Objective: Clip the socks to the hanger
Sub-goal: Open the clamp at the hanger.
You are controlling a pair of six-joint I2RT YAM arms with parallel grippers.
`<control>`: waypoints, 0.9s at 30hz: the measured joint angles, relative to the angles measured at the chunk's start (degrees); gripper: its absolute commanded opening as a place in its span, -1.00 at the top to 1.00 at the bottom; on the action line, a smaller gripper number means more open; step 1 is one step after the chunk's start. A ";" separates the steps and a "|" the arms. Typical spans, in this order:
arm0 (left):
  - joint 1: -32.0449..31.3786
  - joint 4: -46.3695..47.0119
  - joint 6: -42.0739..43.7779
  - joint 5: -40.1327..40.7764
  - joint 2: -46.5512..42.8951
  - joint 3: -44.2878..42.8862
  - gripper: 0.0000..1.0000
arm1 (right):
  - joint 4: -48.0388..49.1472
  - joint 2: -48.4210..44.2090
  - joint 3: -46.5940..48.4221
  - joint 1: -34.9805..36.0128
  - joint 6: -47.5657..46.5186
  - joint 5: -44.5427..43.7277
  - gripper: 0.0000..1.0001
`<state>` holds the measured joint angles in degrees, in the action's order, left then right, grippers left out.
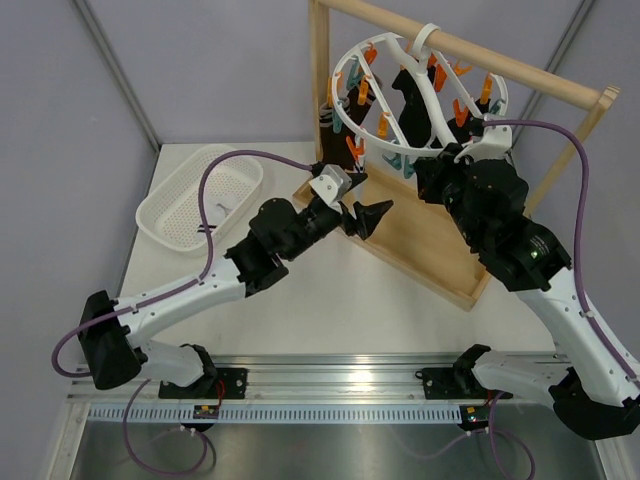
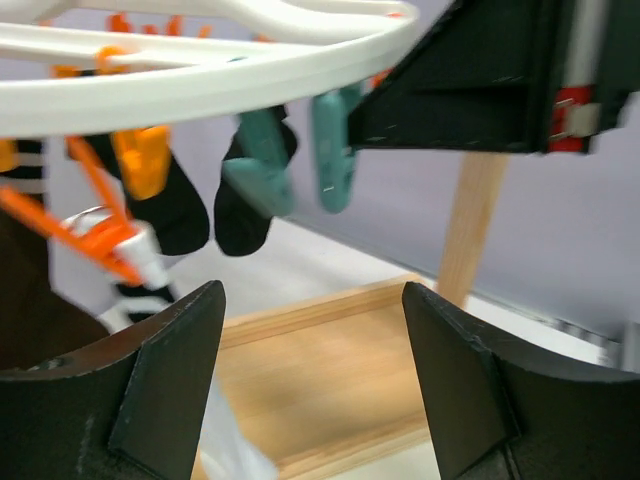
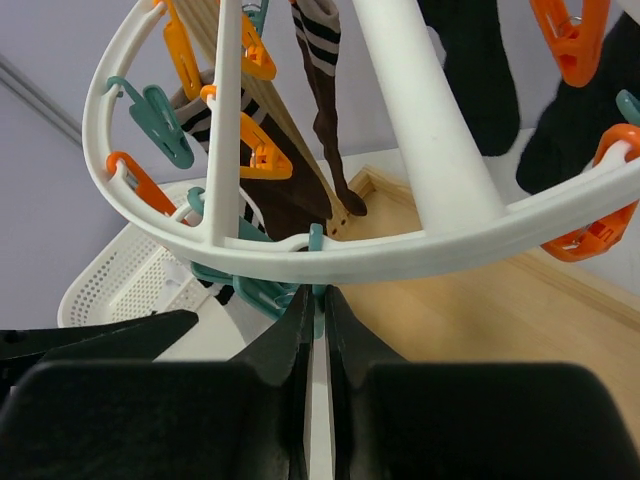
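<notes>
— Where's my left claw?

— Your left claw is spread wide and has hold of nothing. It sits just below the hanger, at the ring's near-left rim and apart from it. On that wrist's camera the white ring runs overhead, and a pair of teal clips dangles above the gap between the fingers, touching neither one.

— And the right?

— Your right claw is pinched closed directly under the hanger's near rim, fingertips almost against the ring. A sliver of a teal clip shows between the tips; that clip hooks onto the ring right above them.

— So where are the socks?

— The socks hang from clips around the hanger. Two black ones drop under the ring just beyond your left claw, higher than its fingers and clear of them. Past your right claw, across the ring, a dark sock with a striped top hangs from a clip on the far side, well apart from the fingertips.

— And the hanger itself?

— Its hook is over the top rail of the wooden stand, and the stand's base rests on the table beneath the hanger.
</notes>
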<state>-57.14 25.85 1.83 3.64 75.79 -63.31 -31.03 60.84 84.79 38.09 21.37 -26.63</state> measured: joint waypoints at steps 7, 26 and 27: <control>0.74 -3.69 -5.70 -15.02 3.72 -6.21 -0.11 | 0.37 0.00 -0.13 -1.46 -2.01 5.14 1.00; 6.73 11.10 -11.15 -22.36 11.50 -6.43 0.16 | 0.50 -0.48 0.26 -1.88 -2.14 9.92 0.97; 6.80 11.69 -11.26 -22.64 11.56 -6.43 0.19 | 0.48 -0.61 0.26 -1.88 -2.14 9.97 0.97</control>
<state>-50.35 37.54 -9.43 -19.00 87.35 -69.73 -30.55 60.23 85.06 36.21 19.22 -16.67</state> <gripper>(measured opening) 0.435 0.102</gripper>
